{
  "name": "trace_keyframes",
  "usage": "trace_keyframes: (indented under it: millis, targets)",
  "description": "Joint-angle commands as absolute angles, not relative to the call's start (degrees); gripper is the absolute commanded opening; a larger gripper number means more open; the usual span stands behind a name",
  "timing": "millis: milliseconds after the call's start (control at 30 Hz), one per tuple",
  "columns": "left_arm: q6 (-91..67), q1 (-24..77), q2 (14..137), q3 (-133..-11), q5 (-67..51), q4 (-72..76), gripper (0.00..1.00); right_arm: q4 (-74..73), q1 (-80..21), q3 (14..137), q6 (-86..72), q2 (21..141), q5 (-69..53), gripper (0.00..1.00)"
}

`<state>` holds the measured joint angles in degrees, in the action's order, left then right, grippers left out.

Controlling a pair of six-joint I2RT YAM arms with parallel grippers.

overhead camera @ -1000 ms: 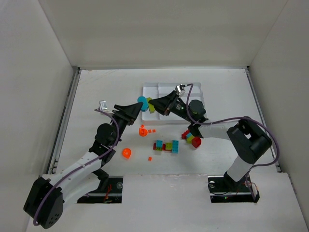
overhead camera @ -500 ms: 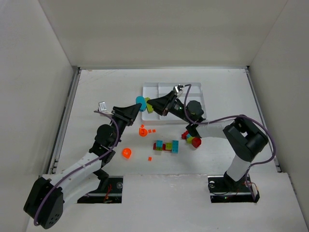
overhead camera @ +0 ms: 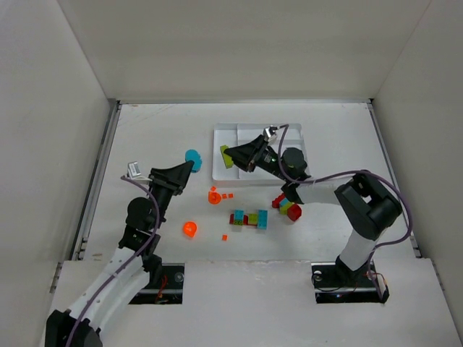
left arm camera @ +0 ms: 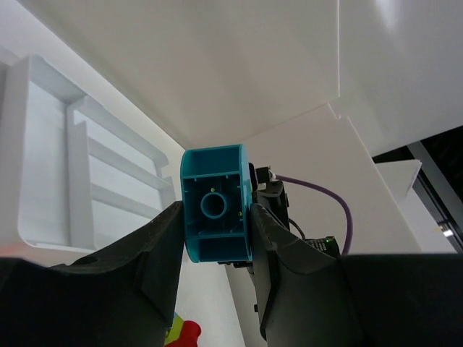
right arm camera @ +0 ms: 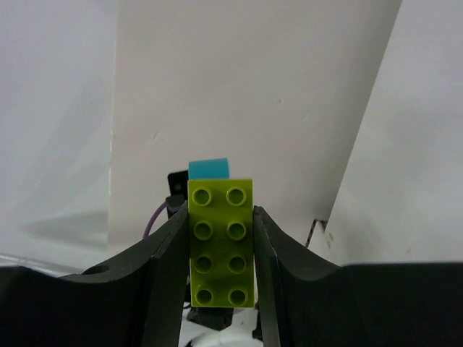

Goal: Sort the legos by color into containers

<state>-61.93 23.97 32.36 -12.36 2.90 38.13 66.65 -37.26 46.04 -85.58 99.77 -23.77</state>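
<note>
Pulling back leftward from the tray (overhead camera: 239, 129), the left gripper (overhead camera: 187, 165) is carrying off a teal brick (left arm camera: 215, 206), clamped and undelivered. The right gripper (overhead camera: 230, 155) is pinching a lime brick (right arm camera: 221, 242) over the tray's left end, likely nearing release.

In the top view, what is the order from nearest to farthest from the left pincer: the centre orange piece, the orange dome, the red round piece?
1. centre orange piece, slightly right of the left pincer, toward the bases.
2. orange dome, straight below the pincer in this view.
3. red round piece, far to the right.
</note>
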Motion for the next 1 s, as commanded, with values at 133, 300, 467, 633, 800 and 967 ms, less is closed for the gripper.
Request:
trace_keyframes:
  millis: [133,300,467,633,800,967]
  targets:
    - [-57.5,19.4,28.8,-14.2,-1.8,28.6,0.17,49.0,-35.6,53.2,-71.1,99.4,-20.6,0.29]
    - [-53.7,20.0,31.5,-16.2,-2.2,24.7,0.18,22.8,-36.3,63.2,-52.2,99.2,-5.0,0.29]
    - [-50.9,20.6,34.4,-17.4,-1.7,22.0,0.18,6.4,-38.7,74.7,-39.5,104.9,9.8,0.29]
    - [-49.0,21.0,35.9,-17.8,-1.4,21.9,0.18,1.2,-39.1,82.6,-37.1,112.3,9.2,0.31]
    - [-48.1,21.3,36.3,-17.3,-1.2,22.1,0.19,-1.4,-39.3,88.2,-36.4,117.9,10.1,0.33]
    - [-48.0,21.9,37.0,-16.6,-0.9,22.3,0.19,-2.3,-39.3,93.1,-36.0,121.6,10.2,0.44]
